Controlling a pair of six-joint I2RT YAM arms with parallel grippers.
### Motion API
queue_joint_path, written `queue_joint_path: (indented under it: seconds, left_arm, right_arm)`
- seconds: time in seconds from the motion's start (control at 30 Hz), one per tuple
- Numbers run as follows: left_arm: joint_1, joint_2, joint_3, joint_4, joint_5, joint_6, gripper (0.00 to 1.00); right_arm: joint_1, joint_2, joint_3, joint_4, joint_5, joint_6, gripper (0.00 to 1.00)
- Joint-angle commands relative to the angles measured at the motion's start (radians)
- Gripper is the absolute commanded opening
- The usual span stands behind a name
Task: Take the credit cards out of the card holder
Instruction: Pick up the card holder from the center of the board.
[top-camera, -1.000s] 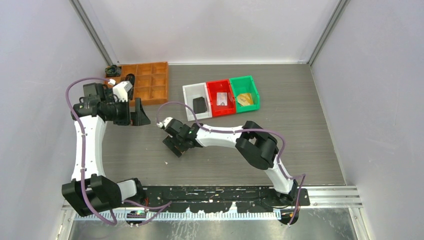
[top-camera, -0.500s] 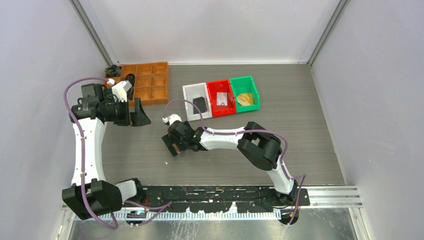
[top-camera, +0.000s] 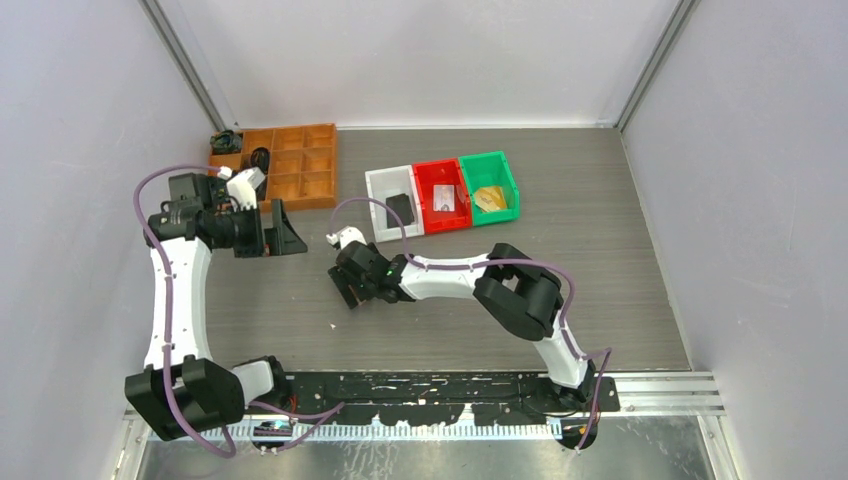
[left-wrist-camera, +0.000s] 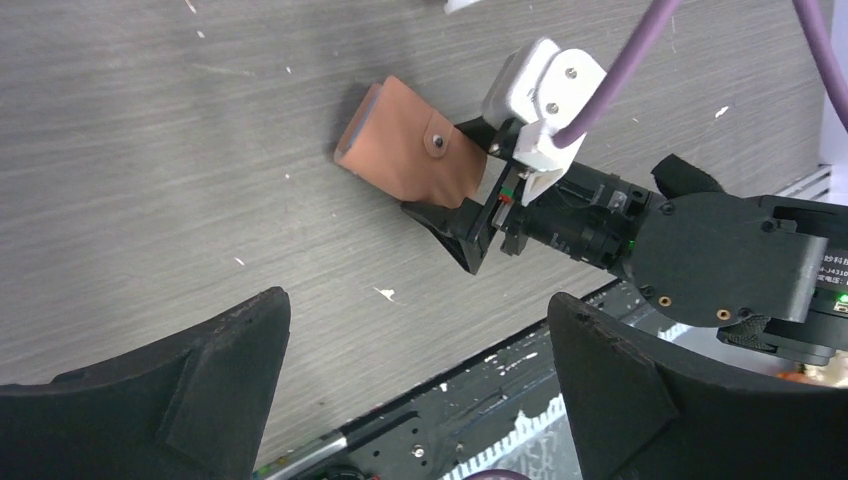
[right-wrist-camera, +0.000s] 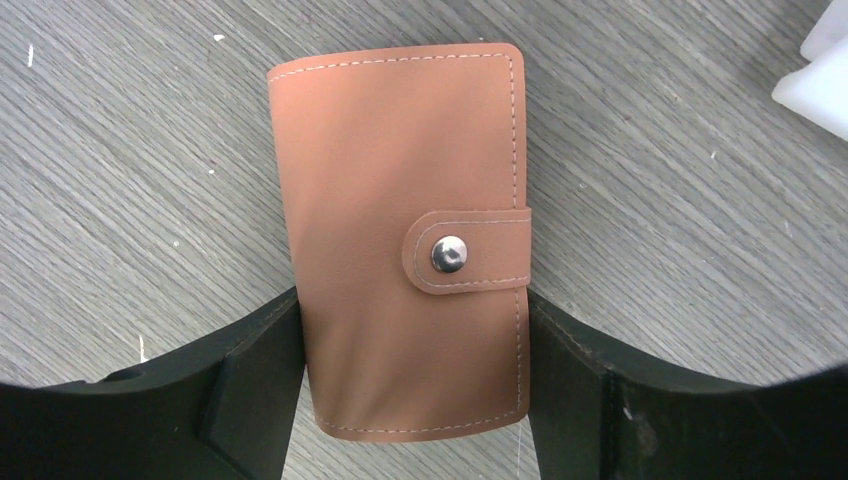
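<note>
The right gripper (right-wrist-camera: 412, 335) clamps the long edges of the holder (right-wrist-camera: 400, 170), which lies snapped shut on the table (right-wrist-camera: 120, 150), likely steadying it so the wide-open left gripper (left-wrist-camera: 415, 310) hovering nearby can undo the tab (right-wrist-camera: 470, 252); no cards show.

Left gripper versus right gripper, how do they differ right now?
The left gripper is wide open and empty; the right gripper is closed on the long edges of the snapped-shut card holder. The left gripper hangs above the table; the right gripper is down at it. Both are black.
</note>
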Motion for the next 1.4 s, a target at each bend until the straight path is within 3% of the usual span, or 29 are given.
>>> queue_joint_path:
  seconds: [0.0,0.37,0.83,1.23,1.37]
  left_arm:
    - [0.009,-0.021,-0.053,0.047,0.043,-0.097,1.0]
    - [0.009,-0.062,-0.199,0.217,0.147,-0.364,1.0]
    - [0.009,-0.179,-0.266,0.285,0.269,-0.467,0.93]
    - [0.007,-0.145,-0.272,0.312,0.292,-0.492,0.72]
    - [0.009,-0.145,-0.276,0.314,0.301,-0.496,0.5]
  right_arm:
    - [-0.002,-0.11,-0.054,0.108,0.031,0.042,0.74]
    - [-0.002,-0.292,-0.133,0.315,0.056,0.131,0.73]
    - [0.023,-0.376,-0.097,0.414,-0.058,0.188,0.73]
    - [0.043,-0.366,-0.067,0.438,-0.078,0.181,0.72]
    - [0.044,-0.366,-0.062,0.445,-0.073,0.18,0.73]
